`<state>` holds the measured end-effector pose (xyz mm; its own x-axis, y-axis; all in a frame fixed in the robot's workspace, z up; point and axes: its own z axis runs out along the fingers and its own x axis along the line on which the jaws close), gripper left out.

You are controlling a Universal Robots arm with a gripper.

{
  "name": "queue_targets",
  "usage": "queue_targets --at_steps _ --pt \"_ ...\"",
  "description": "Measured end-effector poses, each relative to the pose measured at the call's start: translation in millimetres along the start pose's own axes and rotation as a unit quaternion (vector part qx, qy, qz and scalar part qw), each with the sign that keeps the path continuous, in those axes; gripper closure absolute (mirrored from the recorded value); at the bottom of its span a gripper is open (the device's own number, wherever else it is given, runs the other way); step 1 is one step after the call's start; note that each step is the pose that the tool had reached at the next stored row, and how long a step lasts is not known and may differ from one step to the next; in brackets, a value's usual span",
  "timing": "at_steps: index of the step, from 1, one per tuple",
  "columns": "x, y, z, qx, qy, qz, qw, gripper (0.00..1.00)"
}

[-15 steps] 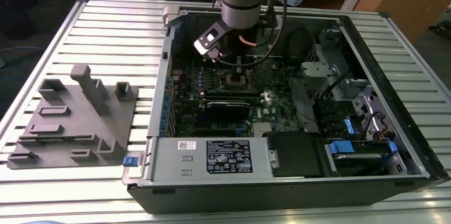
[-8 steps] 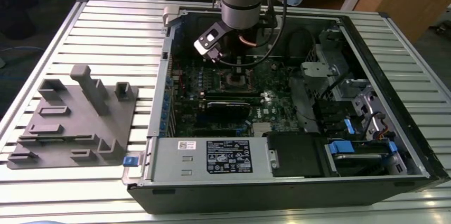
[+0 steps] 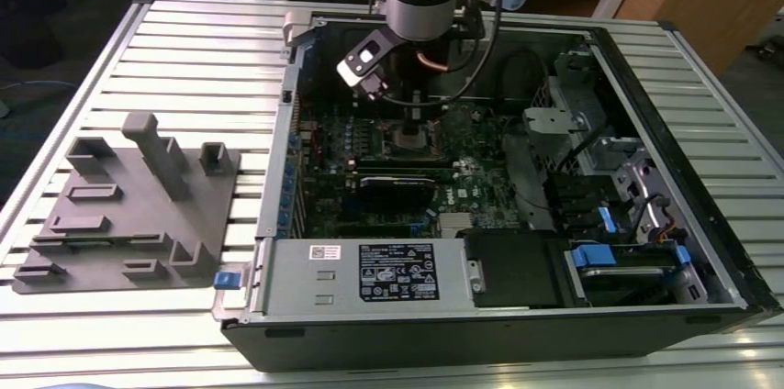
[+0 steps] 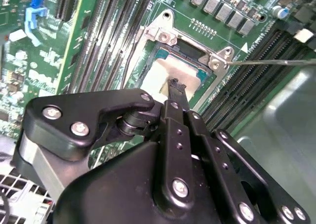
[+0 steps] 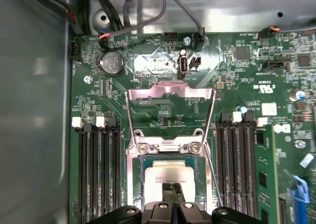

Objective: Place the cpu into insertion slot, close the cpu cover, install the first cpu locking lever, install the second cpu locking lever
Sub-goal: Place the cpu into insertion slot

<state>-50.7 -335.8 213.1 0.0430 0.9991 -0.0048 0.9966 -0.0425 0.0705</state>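
Note:
In the exterior view my gripper [image 3: 414, 121] hangs low inside the open computer case over the insertion slot [image 3: 410, 139]. The silver-grey cpu [image 5: 170, 174] lies flat in the slot's metal rim [image 5: 168, 147]. My gripper [image 5: 171, 189] is shut, its black fingertips [image 4: 175, 88] together on or just above the cpu [image 4: 160, 73], near one edge. The cpu cover [image 5: 170, 89] stands swung up and open on the right side of the slot. A thin locking lever rod [image 5: 211, 169] lies unlatched beside the slot, and it juts out sideways from the rim [image 4: 276, 62].
Rows of black memory slots [image 5: 96, 174] flank the socket on both sides. A black card [image 3: 395, 189] sits just in front of it. The power supply [image 3: 367, 270] and drive bays [image 3: 612, 261] fill the case front. A grey fixture tray [image 3: 128, 205] lies on the exterior view's left.

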Motion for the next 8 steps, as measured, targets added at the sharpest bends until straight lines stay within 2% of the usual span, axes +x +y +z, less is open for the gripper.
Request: queue_targets --at_steps 5,8 --pt "-0.1 0.9 -12.7 0.0 -0.0001 0.0 1.0 0.89" --pt "-0.1 1.0 -13.8 0.0 -0.0001 0.0 1.0 0.89"
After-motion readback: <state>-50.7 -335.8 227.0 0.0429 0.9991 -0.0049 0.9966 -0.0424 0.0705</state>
